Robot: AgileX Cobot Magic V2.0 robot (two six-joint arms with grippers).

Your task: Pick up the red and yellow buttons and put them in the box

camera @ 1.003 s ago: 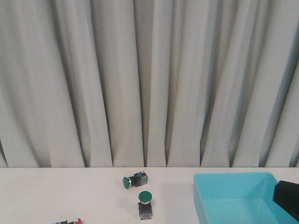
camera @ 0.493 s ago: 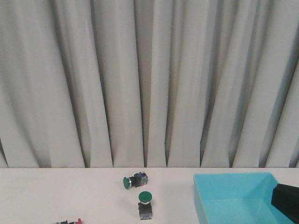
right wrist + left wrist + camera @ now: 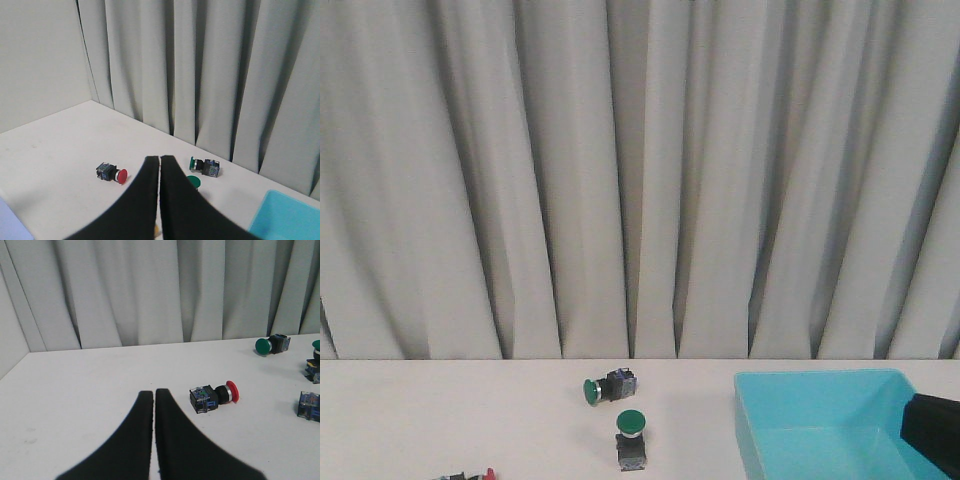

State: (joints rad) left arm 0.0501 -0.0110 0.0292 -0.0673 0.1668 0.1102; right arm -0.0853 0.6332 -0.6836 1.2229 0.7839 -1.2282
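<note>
The red button (image 3: 215,397) lies on its side on the white table, just ahead of and beside my left gripper (image 3: 153,392), which is shut and empty. It also shows in the right wrist view (image 3: 111,174) and at the bottom edge of the front view (image 3: 470,474). My right gripper (image 3: 159,159) is shut and empty, above the table. Only a yellow speck (image 3: 156,229) shows between its fingers; the yellow button is otherwise hidden. The turquoise box (image 3: 820,425) stands at the right and also shows in the right wrist view (image 3: 287,220).
Two green buttons sit mid-table, one on its side (image 3: 603,386) and one upright (image 3: 631,440). A loose switch body (image 3: 310,405) is cut off by the frame edge. A dark part of the right arm (image 3: 932,430) overlaps the box. Grey curtains close the back.
The dark part of the right arm at the front view's right edge has sunk slightly. Nothing else has moved.
</note>
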